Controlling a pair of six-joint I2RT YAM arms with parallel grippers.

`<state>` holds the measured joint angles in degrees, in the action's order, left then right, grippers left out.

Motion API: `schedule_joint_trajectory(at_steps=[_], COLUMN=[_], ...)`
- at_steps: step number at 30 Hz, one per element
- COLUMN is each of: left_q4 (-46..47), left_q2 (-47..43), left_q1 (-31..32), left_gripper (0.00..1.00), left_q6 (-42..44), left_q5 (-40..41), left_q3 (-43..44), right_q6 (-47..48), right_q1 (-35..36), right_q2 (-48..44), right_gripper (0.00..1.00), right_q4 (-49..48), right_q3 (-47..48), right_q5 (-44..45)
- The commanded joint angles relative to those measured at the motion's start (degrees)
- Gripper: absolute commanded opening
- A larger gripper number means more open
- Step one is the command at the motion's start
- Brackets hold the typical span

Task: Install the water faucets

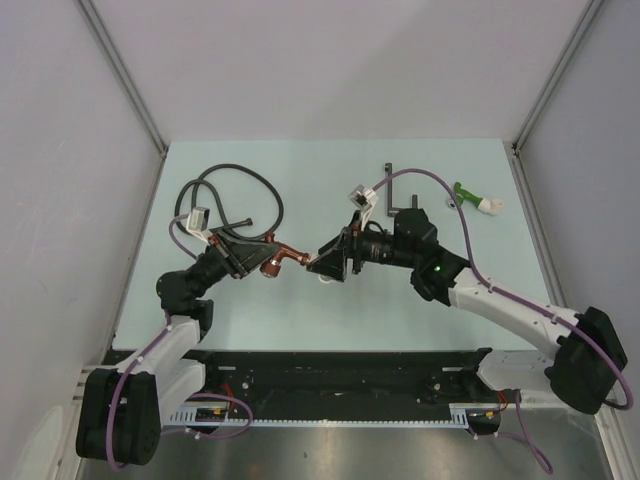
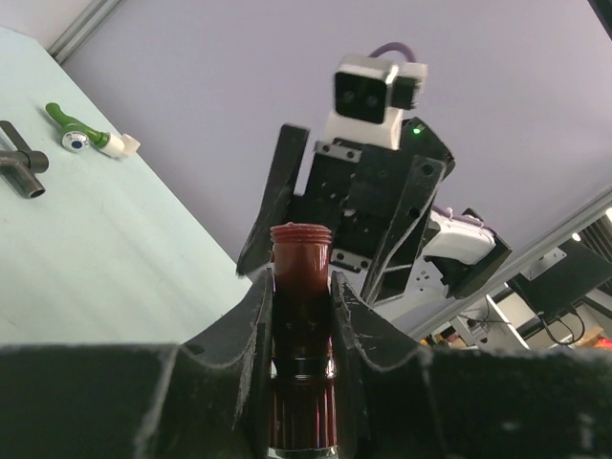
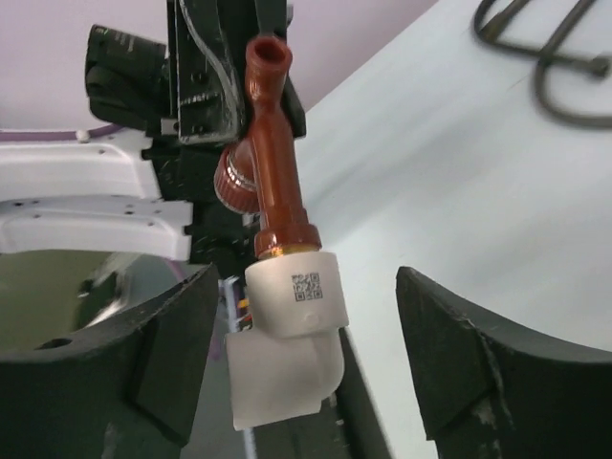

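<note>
The reddish-brown faucet (image 1: 283, 257) hangs above the table between the two arms. My left gripper (image 1: 260, 256) is shut on its threaded body (image 2: 301, 316). In the right wrist view the faucet (image 3: 275, 163) points toward me with its white elbow fitting (image 3: 292, 325) on the near end. My right gripper (image 1: 326, 262) is open, and the elbow sits between its fingers (image 3: 459, 354) with a gap on each side. The green faucet (image 1: 468, 192) with its white elbow lies at the far right of the table, and also shows in the left wrist view (image 2: 81, 134).
A coiled black hose (image 1: 225, 195) lies at the far left, also in the right wrist view (image 3: 545, 57). A dark grey faucet (image 1: 388, 190) lies behind the right arm, near the green faucet. Grey walls close in the table on three sides.
</note>
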<state>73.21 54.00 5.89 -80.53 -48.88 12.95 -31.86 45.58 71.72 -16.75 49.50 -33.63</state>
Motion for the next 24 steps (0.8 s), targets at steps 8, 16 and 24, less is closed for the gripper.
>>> schedule_joint_trajectory(at_steps=[8, 16, 24], left_q4=[25.84, 25.84, 25.84], left_q2=[-0.47, -0.56, -0.73], left_q1=[0.26, 0.26, 0.26], left_gripper=[0.0, 0.0, 0.0], left_q6=[-0.06, -0.15, -0.24], left_q5=[-0.78, -0.77, -0.78], left_q3=[0.67, 0.67, 0.76], right_q6=[33.68, 52.76, 56.73], right_q1=[11.53, 23.06, 26.93], right_q2=[-11.16, -9.68, -3.52], right_gripper=[0.87, 0.89, 0.74], right_q4=[9.45, 10.78, 7.79], right_q3=[2.8, 2.8, 2.89], right_q5=[28.32, 43.36, 50.5])
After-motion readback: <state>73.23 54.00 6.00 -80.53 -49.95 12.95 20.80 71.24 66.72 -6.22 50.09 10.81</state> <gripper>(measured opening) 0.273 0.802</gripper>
